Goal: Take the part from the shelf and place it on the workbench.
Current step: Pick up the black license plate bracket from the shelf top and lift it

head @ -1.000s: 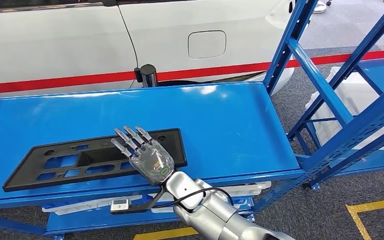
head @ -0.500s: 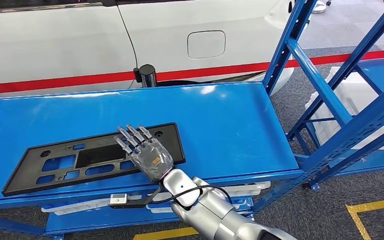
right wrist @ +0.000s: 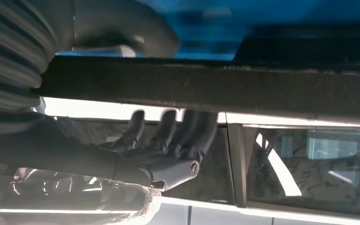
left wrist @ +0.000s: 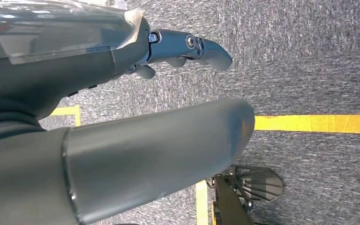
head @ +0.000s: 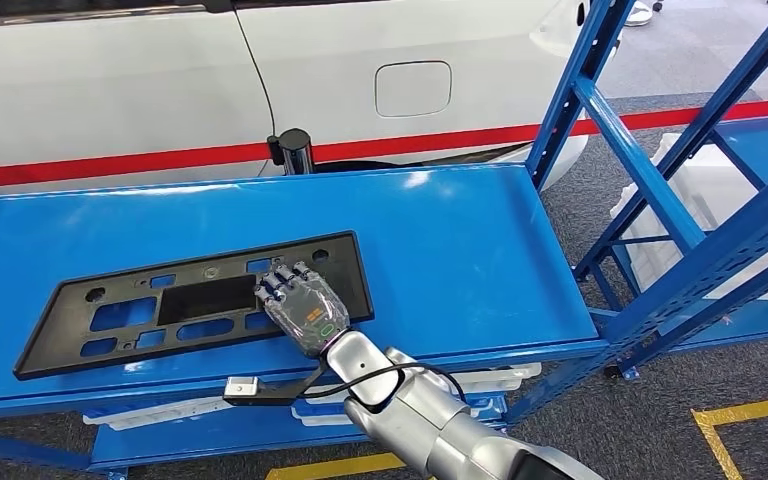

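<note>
The part is a long flat black plate (head: 160, 310) with several cut-outs. It lies on the blue metal surface (head: 460, 250), near its front edge. My right hand (head: 305, 310) grips the plate's right end, fingers curled over its top. In the right wrist view the plate's dark edge (right wrist: 215, 89) runs between the thumb on one side and the fingers (right wrist: 187, 131) on the other. My left hand (left wrist: 145, 140) hangs over grey carpet with nothing in it, its fingers apart.
A white car (head: 160, 80) stands close behind the blue surface, with a black post (head: 295, 150) at the back edge. Blue rack uprights (head: 660, 200) rise on the right. White trays (head: 160, 410) sit on the lower level. Yellow tape (head: 750, 410) marks the floor.
My right hand's fingers were spread above the plate and have now curled down onto its right end. The plate has shifted slightly away from the front edge.
</note>
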Motion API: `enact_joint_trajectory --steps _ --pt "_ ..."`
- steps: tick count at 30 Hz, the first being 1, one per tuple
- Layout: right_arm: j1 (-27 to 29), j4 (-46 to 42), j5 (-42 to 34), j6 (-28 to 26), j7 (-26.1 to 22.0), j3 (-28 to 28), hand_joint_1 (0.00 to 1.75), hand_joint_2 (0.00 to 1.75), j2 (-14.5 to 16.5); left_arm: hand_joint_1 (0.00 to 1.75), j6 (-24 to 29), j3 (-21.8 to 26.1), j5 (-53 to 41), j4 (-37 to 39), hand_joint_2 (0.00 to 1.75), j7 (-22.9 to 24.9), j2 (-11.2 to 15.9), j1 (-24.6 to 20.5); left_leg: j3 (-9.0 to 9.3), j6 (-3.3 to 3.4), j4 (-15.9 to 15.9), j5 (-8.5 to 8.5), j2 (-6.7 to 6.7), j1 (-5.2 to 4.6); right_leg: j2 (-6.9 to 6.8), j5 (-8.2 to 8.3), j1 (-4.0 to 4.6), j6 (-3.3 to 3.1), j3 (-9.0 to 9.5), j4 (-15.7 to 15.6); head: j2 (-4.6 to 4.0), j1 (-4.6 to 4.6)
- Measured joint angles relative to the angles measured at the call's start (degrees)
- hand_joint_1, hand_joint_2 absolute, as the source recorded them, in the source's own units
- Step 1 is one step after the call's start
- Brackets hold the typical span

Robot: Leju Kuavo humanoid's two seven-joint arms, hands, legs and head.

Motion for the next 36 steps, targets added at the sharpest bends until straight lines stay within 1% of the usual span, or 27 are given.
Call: enact_joint_trajectory --steps 9,11,13,15,21,26,29,36 --pt "-0.76 0.57 -0.30 -1.45 0.01 -1.08 1.75 1.75 0.08 0.00 0.31 0.68 -0.15 0.00 0.00 -0.59 0.00 0.02 0.00 0.00 0.00 0.00 0.00 0.00 0.01 0.00 0.00 0.00 0.01 0.00 0.00 0.01" --pt "-0.76 0.59 -1.12 -1.81 -0.53 -1.48 1.75 1.75 0.09 0.00 0.44 0.81 -0.21 0.00 0.00 -0.61 0.00 0.03 0.00 0.00 0.00 0.00 0.00 0.00 0.00 0.00 0.00 -0.01 0.00 0.00 0.00 0.01" --pt "-0.76 0.59 -2.97 -2.00 -2.12 -2.27 1.75 1.75 0.21 0.00 0.58 0.96 -0.21 0.00 0.00 -0.62 0.00 0.03 0.00 0.00 0.00 0.00 0.00 0.00 0.01 0.00 0.00 -0.01 0.00 0.00 0.00 0.00" --pt "-0.79 0.53 -5.98 -1.98 -4.70 -3.63 1.75 1.75 0.46 0.00 0.72 1.14 -0.24 0.00 0.00 -0.63 0.00 0.02 0.00 0.00 0.00 0.00 0.00 0.00 0.01 0.00 0.00 -0.01 0.00 0.00 0.00 0.00" --pt "-1.24 -0.78 -18.27 -0.49 -14.54 -9.80 1.75 1.75 1.50 0.00 0.91 1.67 -0.47 0.00 0.00 -0.64 -0.03 0.02 0.02 -0.01 0.00 -0.01 0.01 0.00 0.02 0.00 0.01 -0.01 0.01 0.00 0.00 0.00" --pt "-1.02 -5.32 -30.60 1.61 -22.81 -14.55 1.75 1.75 1.65 0.00 0.98 2.46 -0.96 0.00 0.00 -0.66 -0.10 0.04 -0.03 -0.01 0.00 0.01 0.01 0.00 0.01 0.01 0.00 -0.01 -0.03 0.02 0.00 -0.01" --pt "-0.93 -11.05 -37.27 3.75 -24.72 -16.42 1.75 1.75 1.14 0.00 0.99 2.90 -1.31 0.00 0.00 -0.67 -0.13 0.05 -0.04 -0.02 0.00 0.01 0.01 0.00 0.00 0.00 0.00 -0.01 -0.05 0.02 0.00 0.00" --pt "0.55 -25.49 -47.24 8.88 -25.45 -18.07 1.75 1.75 -1.03 0.00 1.10 4.14 -1.85 0.00 0.00 -0.72 -0.16 0.04 -0.08 -0.03 0.00 -0.02 0.01 0.00 0.01 -0.01 0.00 -0.01 -0.10 0.01 0.00 -0.01"
